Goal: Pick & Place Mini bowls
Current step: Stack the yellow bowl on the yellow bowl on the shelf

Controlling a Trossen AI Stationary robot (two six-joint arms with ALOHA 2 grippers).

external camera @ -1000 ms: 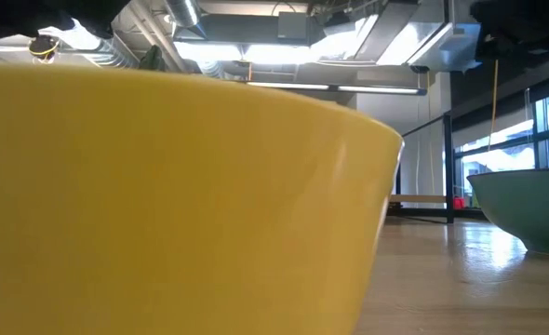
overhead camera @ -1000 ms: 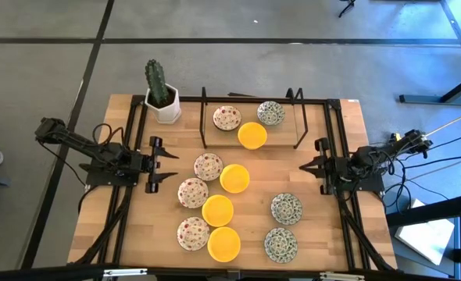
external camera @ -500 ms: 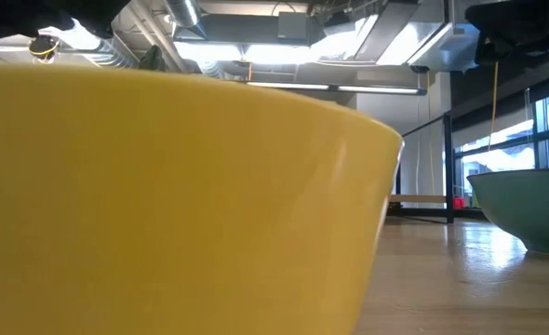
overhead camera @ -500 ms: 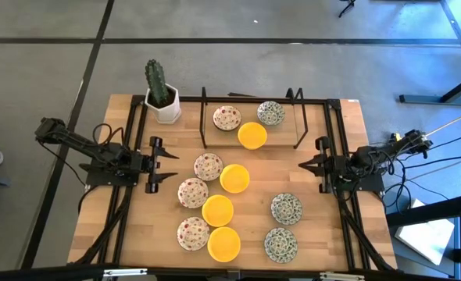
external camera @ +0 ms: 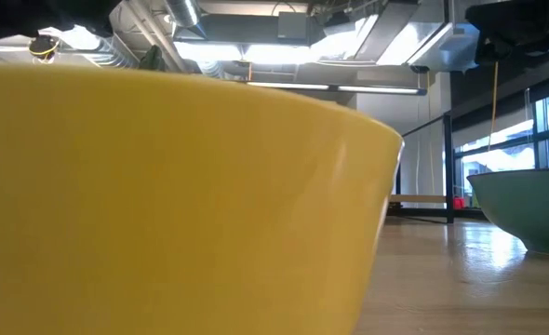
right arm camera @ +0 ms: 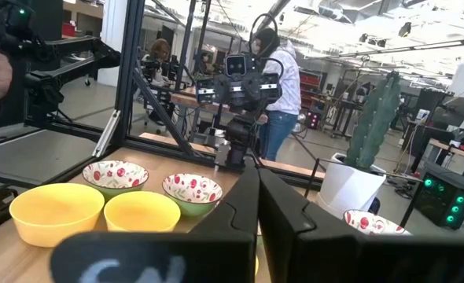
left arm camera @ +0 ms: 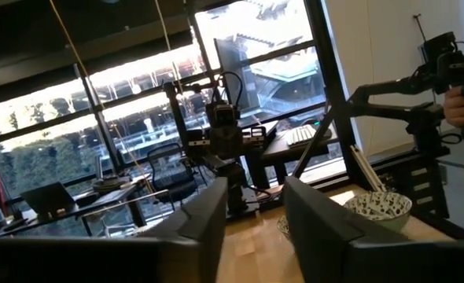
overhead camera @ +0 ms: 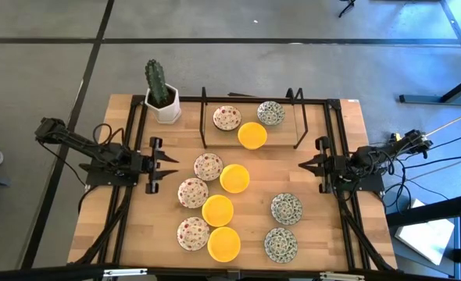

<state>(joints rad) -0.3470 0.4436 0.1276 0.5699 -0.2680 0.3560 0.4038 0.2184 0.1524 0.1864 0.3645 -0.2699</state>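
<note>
While both arms wait at the surface's (overhead camera: 312, 187) edges:
Left jaws (overhead camera: 171, 166): part open, empty, red-speckled bowl (overhead camera: 208, 165) just ahead.
Right jaws (overhead camera: 302, 165): closed, empty.

yellow bowl (external camera: 163, 195) filling the low view, hiding most of the table, green-grey bowl (external camera: 526, 209) cut off

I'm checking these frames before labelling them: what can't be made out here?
- Low view: a yellow bowl close to the lens hides most of the table and both claws.
- Left wrist view: the left claw blocks the table just ahead; only one grey-green bowl shows clearly.
- High view: the bowl patterns are too small to read.
- Right wrist view: the right claw covers the middle bowls.
</note>
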